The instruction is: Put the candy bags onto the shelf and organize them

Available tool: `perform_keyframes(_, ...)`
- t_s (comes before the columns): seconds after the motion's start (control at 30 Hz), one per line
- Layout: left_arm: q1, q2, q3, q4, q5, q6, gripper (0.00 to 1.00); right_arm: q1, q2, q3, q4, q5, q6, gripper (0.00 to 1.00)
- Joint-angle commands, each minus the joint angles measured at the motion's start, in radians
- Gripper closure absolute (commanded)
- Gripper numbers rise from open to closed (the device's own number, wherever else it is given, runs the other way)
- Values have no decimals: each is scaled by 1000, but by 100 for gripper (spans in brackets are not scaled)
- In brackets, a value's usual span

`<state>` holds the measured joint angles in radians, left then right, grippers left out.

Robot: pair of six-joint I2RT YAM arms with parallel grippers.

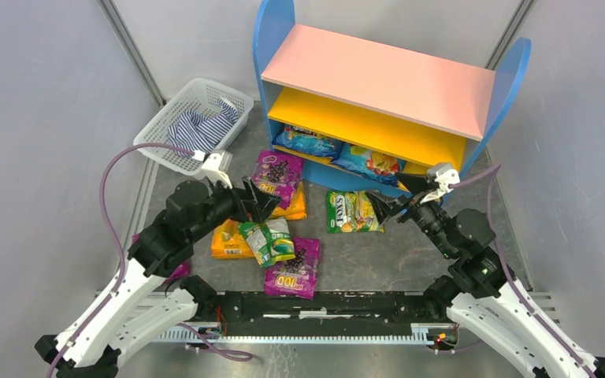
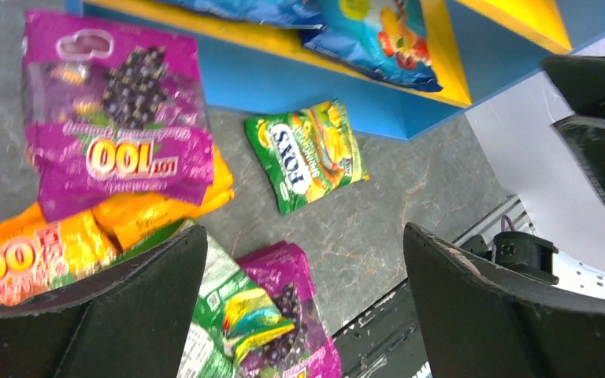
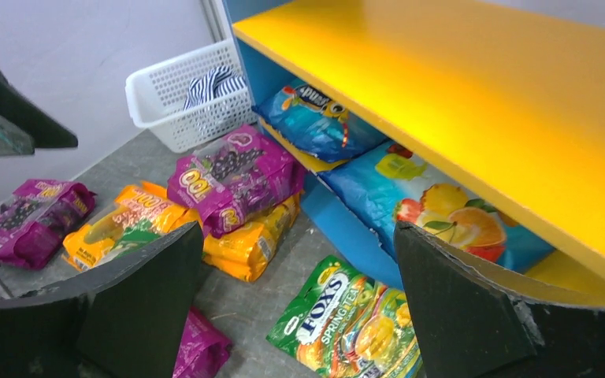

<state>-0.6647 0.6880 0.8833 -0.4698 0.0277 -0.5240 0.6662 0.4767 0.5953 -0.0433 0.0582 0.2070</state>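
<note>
The shelf (image 1: 378, 75) stands at the back, with two blue bags (image 1: 366, 164) on its lowest tier. On the table lie a FOX'S bag (image 1: 350, 211), a purple "100" bag (image 1: 277, 175) on an orange one (image 1: 295, 206), another orange bag (image 1: 228, 240), a green bag (image 1: 268, 240) and a second purple bag (image 1: 293, 272). My left gripper (image 1: 260, 201) is open and empty above the green bag (image 2: 220, 315). My right gripper (image 1: 382, 206) is open and empty well above the FOX'S bag (image 3: 347, 323).
A white mesh basket (image 1: 193, 118) holding a striped cloth (image 1: 205, 126) sits at the back left. Another purple bag (image 3: 27, 220) lies by the left arm. Grey walls close in on both sides.
</note>
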Motion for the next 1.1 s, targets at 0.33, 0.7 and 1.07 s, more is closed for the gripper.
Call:
perform_keyframes(0.33,-6,-84,-249,-156,145,-360,0,-2,97,-47,81,-160,-46,2)
perform_keyframes(0.7,-20,-135,-411,-37,157,-438,1,75,190,-99,176,-284,-21,2)
perform_keyframes(1.07,-20,-146,-317,-332,-73,-520,8,266,320,-123,218,-177,-47,2)
